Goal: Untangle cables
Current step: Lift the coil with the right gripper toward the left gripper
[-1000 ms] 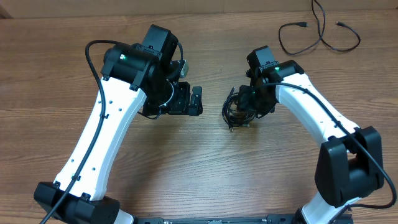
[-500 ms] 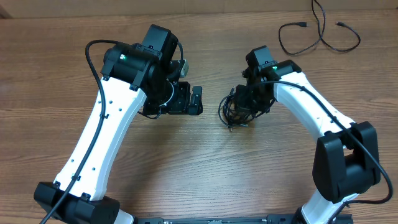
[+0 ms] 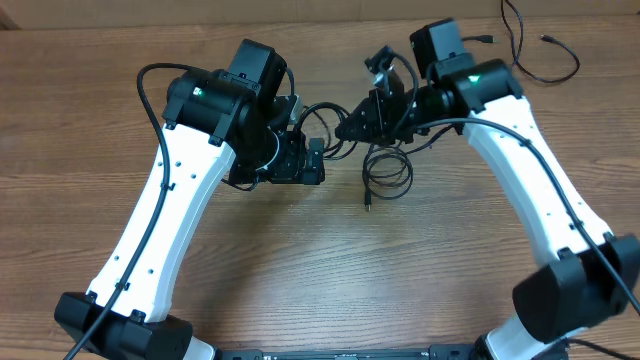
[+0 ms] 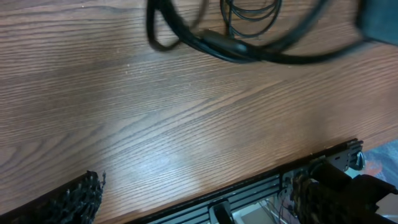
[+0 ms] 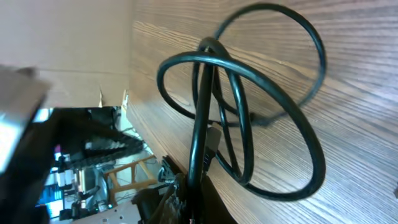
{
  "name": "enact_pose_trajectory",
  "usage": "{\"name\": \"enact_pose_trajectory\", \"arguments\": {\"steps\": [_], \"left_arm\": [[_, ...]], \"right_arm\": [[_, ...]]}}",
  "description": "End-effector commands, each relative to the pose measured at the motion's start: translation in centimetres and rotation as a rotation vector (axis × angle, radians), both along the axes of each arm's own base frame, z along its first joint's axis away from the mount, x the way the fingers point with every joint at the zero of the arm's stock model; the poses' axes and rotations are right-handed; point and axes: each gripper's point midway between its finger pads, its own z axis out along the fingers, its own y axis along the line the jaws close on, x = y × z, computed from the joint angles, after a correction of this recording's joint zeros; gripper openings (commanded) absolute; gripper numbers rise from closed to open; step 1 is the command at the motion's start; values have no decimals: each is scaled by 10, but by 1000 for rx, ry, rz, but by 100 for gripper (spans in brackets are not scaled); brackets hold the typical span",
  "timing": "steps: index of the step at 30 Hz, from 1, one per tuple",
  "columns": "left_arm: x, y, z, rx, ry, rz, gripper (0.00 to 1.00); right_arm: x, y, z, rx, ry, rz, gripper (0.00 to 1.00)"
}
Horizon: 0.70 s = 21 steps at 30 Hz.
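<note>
The cables are thin black cords in a loose coil that hangs from my right gripper, which is shut on a strand and raised over the middle of the table. One loop reaches left toward the left arm. A small plug end dangles near the wood. In the right wrist view the cable loops fan out above the right gripper. My left gripper stands open just left of the coil with nothing in it. The left wrist view has blurred cable strands across the top, beyond the left gripper.
More loose black cords lie at the back right of the wooden table. The table's front edge with a black rail appears in the left wrist view.
My right gripper has shut on the coil and lifted it up and toward the back left, so its loops have spread out. The left arm has stayed put.
</note>
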Motion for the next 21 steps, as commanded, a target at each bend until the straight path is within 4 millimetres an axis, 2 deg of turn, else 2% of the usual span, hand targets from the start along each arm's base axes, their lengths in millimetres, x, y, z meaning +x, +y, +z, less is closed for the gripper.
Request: {"name": "enact_pose_trajectory", "arguments": {"steps": [1, 3, 4, 5, 7, 9, 12, 18, 21], "left_arm": [[0, 0, 1, 12, -28, -30, 99], [1, 0, 1, 11, -31, -30, 100], [1, 0, 1, 11, -31, -30, 99], [2, 0, 1, 15, -34, -28, 100], [4, 3, 0, 31, -40, -10, 100], [6, 2, 0, 30, -49, -7, 100], [8, 2, -1, 29, -53, -7, 100], [19, 14, -8, 107, -82, 15, 99], [25, 12, -7, 102, -106, 17, 100]], "right_arm": [[6, -17, 0, -110, -50, -67, 4], [13, -42, -23, -289, 10, -211, 3], [15, -54, -31, -358, 38, -276, 4], [14, -57, -33, -380, 49, -291, 4], [8, -49, -29, -330, 63, -247, 4], [-3, -28, -14, -197, 43, -122, 4], [-10, -12, 1, -78, 45, -49, 4], [-12, -9, 4, -55, 48, -36, 4], [-13, -8, 4, -55, 48, -33, 4]]}}
